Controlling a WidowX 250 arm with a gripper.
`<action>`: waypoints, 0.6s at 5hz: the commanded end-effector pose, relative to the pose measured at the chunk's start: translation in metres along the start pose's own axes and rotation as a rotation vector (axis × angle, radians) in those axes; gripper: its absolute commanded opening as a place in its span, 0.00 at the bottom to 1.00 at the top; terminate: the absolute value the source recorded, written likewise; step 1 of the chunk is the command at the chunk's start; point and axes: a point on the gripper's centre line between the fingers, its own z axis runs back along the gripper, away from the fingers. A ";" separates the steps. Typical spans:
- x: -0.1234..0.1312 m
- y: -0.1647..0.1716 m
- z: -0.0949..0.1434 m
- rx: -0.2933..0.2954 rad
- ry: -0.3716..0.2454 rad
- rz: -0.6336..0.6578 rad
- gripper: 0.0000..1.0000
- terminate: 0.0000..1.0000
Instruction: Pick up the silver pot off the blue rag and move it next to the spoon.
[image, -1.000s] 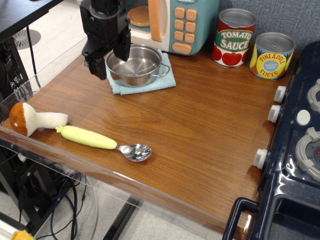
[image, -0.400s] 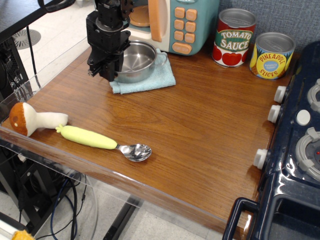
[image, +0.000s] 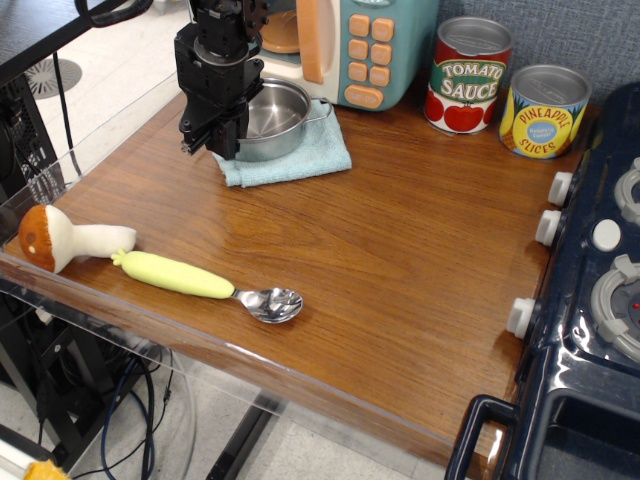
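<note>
The silver pot (image: 278, 118) is at the back left on the blue rag (image: 300, 157). My black gripper (image: 216, 138) comes down from above and is shut on the pot's left rim; its body hides the left handle. The pot's right wire handle points to the right. The spoon (image: 208, 280), with a pale yellow-green handle and a shiny bowl, lies near the table's front left edge, well in front of the pot.
A toy mushroom (image: 62, 238) lies just left of the spoon's handle. A toy microwave (image: 350, 45) stands behind the pot. A tomato sauce can (image: 470, 75) and a pineapple can (image: 543, 110) stand at the back right. A toy stove (image: 600, 300) fills the right side.
My gripper turned and closed on the pot's left rim. The pot has shifted a little on the rag, and more of the rag's front shows now.
</note>
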 end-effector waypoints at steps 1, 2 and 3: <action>0.010 0.005 0.055 -0.117 -0.009 0.016 0.00 0.00; 0.001 0.010 0.091 -0.180 -0.013 0.014 0.00 0.00; -0.025 0.022 0.120 -0.238 0.043 -0.026 0.00 0.00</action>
